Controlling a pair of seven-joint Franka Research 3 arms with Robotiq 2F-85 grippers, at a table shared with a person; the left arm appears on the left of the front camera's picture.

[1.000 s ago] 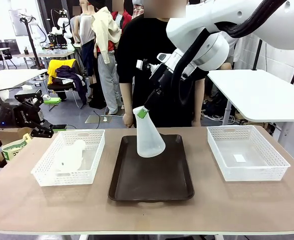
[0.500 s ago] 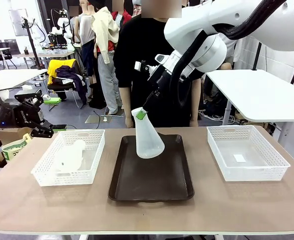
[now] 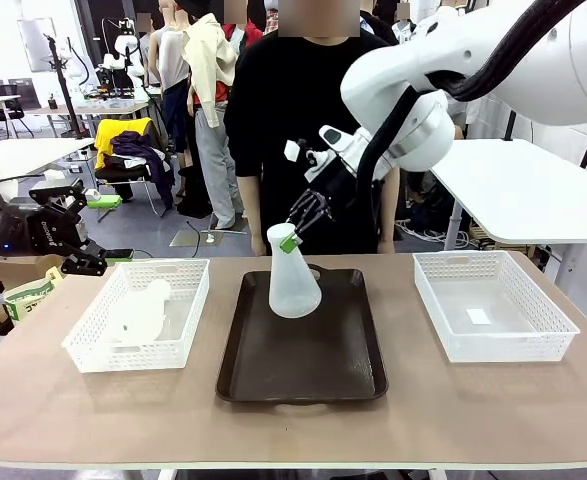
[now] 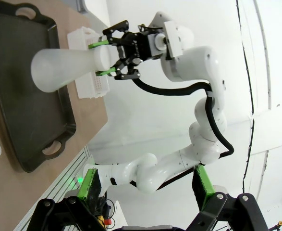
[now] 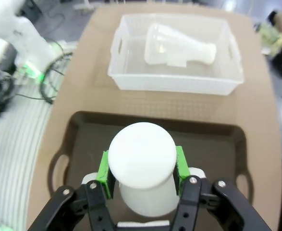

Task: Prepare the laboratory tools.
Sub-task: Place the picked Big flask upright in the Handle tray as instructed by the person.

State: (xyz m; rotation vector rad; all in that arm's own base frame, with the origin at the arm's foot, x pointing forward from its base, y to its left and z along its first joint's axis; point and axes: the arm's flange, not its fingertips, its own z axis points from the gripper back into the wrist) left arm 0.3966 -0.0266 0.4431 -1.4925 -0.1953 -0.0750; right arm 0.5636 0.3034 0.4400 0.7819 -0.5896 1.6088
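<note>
Flask (image 3: 293,282) of translucent white plastic, conical, with a wide base and a narrow neck. We see it near the centre of the front view, close to upright, its base at the far end of a dark tray (image 3: 303,365) and its neck leaning slightly toward picture left. The right gripper (image 3: 291,238) reaches in from the upper right and is clenched on the neck, a green pad on either side. In the right wrist view we look down on the round mouth of the flask (image 5: 141,154) between those pads, at the right gripper (image 5: 141,166), with the tray (image 5: 213,144) beneath.

A second flask (image 3: 138,310) lies on its side in the white mesh basket (image 3: 83,352) at the left of the front view; the right wrist view shows it (image 5: 177,50) in that basket (image 5: 174,85) at the top of the frame. Another white basket (image 3: 493,350) sits at the right of the tray. All three rest on the brown table (image 3: 73,420).

The left gripper (image 4: 145,187) is released, its green pads standing wide apart at the bottom of the left wrist view; in the front view it (image 3: 73,250) sits at the far left edge, well apart from the baskets. A person (image 3: 283,120) in black stands behind the table.
</note>
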